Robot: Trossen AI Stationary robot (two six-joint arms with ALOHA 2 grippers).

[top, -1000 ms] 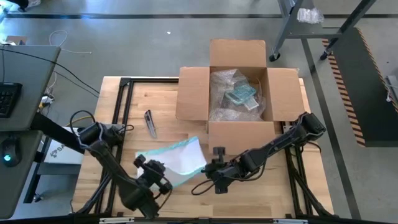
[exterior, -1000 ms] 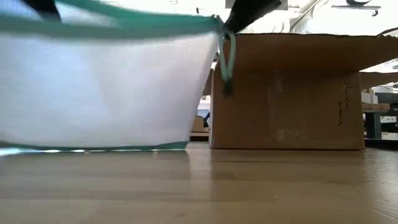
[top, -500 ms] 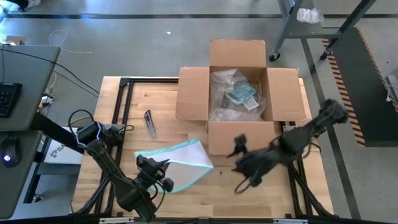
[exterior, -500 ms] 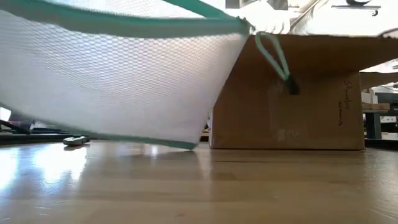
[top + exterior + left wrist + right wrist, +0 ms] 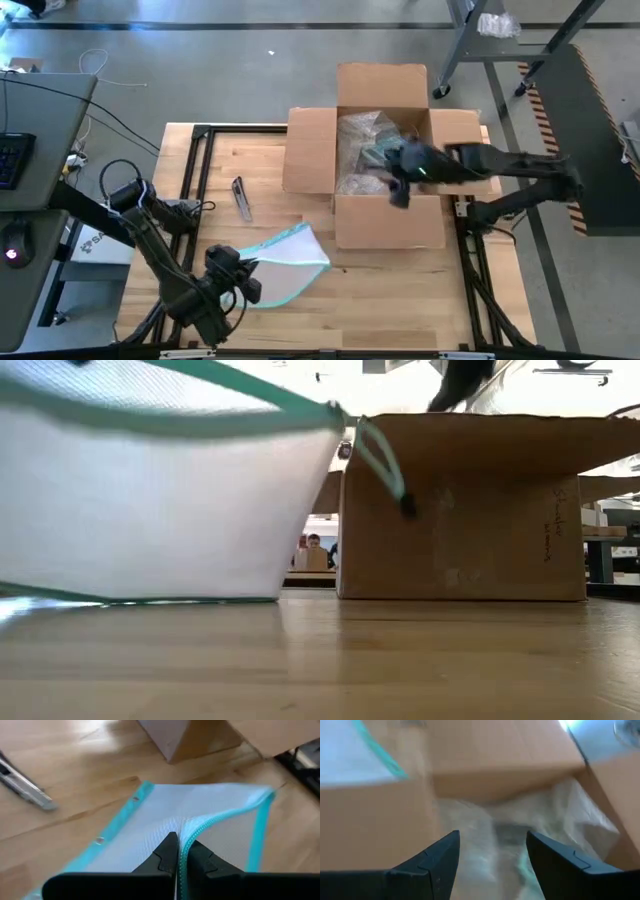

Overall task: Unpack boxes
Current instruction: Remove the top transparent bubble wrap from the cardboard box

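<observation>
Cardboard box (image 5: 385, 160) standing open at the far middle of the surface (image 5: 250, 170), flaps spread outward, largest item present. Bubble wrap (image 5: 362, 140) filling the cavity; something teal half buried in it, identity not clear.

Right gripper (image 5: 397, 186) positioned over the box opening, near its front wall, arm reaching in from the right side. Jaws spread apart and empty: right wrist view shows both fingers (image 5: 427, 862) wide, with crumpled wrap and the teal patch straight ahead between them. Contents lie directly below and slightly beyond the jaws, so likely a straight descent into the cavity, no sideways travel needed. No clear long axis on the crumpled wrap; approach angle probably uncritical.

Left gripper (image 5: 232, 284) at the near left of the surface, well apart from the box. Jaws closed tight on the zipper edge of the mesh pouch (image 5: 285, 258), confirmed in left wrist view with fingers (image 5: 162, 855) pinched together on the teal trim. Pouch lifted on one edge, hanging in front of the low camera.

Box cutter (image 5: 241, 198) lying on the surface left of the box, untouched.

Right arm clearly the nearer one for the next extraction; left arm occupied.
</observation>
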